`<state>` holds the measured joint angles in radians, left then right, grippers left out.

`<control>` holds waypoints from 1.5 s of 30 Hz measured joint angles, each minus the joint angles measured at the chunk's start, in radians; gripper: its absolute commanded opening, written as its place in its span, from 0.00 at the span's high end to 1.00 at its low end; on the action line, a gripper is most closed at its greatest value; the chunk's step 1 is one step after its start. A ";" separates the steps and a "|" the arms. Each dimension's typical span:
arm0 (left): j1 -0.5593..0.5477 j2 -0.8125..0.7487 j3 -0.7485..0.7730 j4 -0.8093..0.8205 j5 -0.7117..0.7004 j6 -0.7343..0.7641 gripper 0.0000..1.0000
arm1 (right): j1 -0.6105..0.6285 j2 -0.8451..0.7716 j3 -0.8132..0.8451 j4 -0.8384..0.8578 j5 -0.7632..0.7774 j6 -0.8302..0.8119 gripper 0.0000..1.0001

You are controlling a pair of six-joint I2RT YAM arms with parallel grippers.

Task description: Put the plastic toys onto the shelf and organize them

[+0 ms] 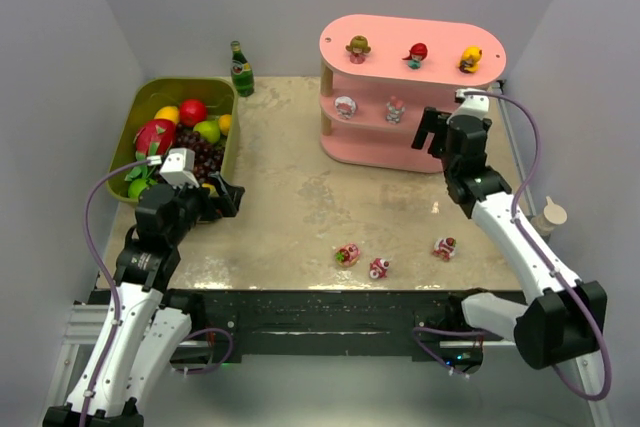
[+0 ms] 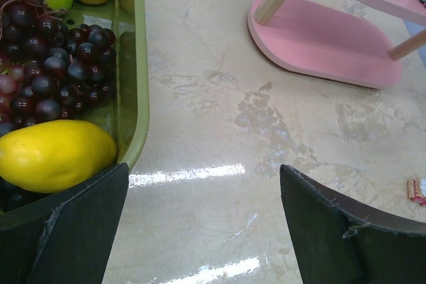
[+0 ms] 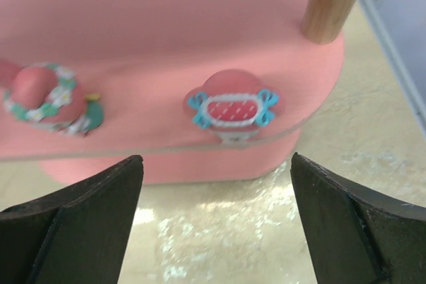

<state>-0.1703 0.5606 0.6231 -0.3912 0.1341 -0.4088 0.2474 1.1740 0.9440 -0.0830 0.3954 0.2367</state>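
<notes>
The pink shelf (image 1: 440, 42) stands at the back right. Its top board carries three plastic toys: brown-haired (image 1: 357, 48), red (image 1: 417, 54) and yellow (image 1: 470, 58). The middle board holds three more (image 1: 345, 106) (image 1: 396, 109). In the right wrist view a pink toy with a red and blue bow (image 3: 231, 106) stands at that board's front edge, beside a wreathed one (image 3: 46, 98). My right gripper (image 3: 214, 157) hangs open and empty just before the bow toy. Three toys (image 1: 347, 254) (image 1: 379, 268) (image 1: 445, 247) lie on the table. My left gripper (image 2: 203, 167) is open and empty over the table beside the bin.
An olive-green bin (image 1: 225, 152) at the left holds grapes (image 2: 53, 64), a yellow fruit (image 2: 53, 154) and other fruits. A green bottle (image 1: 241, 68) stands behind it. White walls close in the table's back and sides. A beige object (image 1: 551, 215) sits off the right edge.
</notes>
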 measured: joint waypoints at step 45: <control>0.000 -0.027 0.000 0.000 -0.011 0.000 0.00 | 0.782 0.055 -0.328 -0.056 -0.336 0.103 0.48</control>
<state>-0.1703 0.5339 0.6231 -0.3916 0.1230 -0.4091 1.0290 1.2293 0.6163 -0.1387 0.0597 0.3401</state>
